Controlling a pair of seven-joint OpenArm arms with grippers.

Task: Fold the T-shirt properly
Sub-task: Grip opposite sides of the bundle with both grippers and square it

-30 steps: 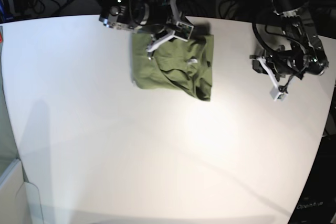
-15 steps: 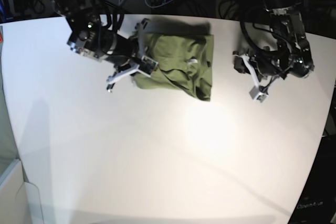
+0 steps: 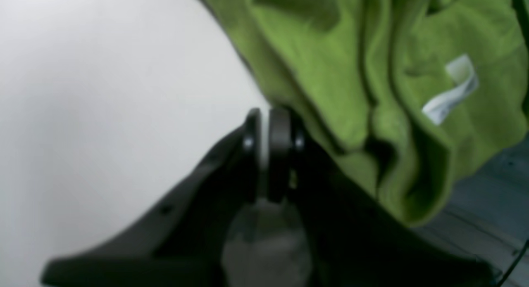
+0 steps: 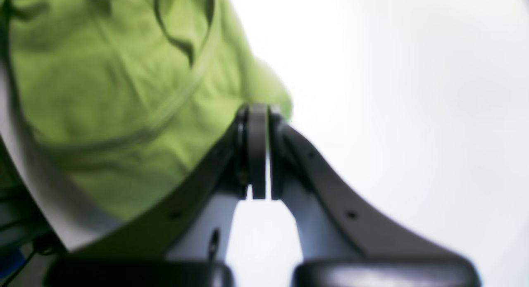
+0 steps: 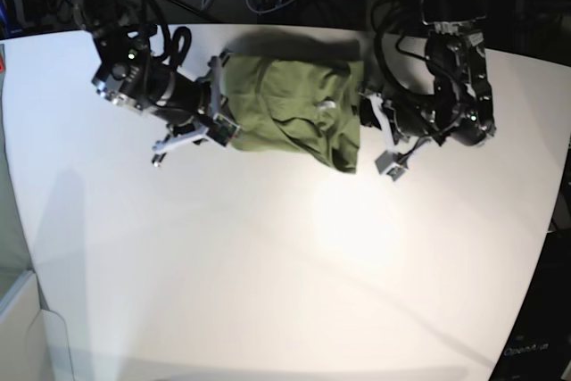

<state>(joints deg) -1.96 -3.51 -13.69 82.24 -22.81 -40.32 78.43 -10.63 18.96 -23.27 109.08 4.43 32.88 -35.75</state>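
Left arm moved in, right arm out, flanking my T-shirt (image 5: pixel 294 118) on desk (image 5: pixel 268 265): left fingers (image 5: pixel 385 165) nearer its edge, right fingers (image 5: pixel 159 153); both closed, empty.

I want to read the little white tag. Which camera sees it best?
The left wrist view: the white label is large there, lying on the T-shirt, though too blurred to read. The base view shows only a tiny white speck. The right wrist view shows no clear label.
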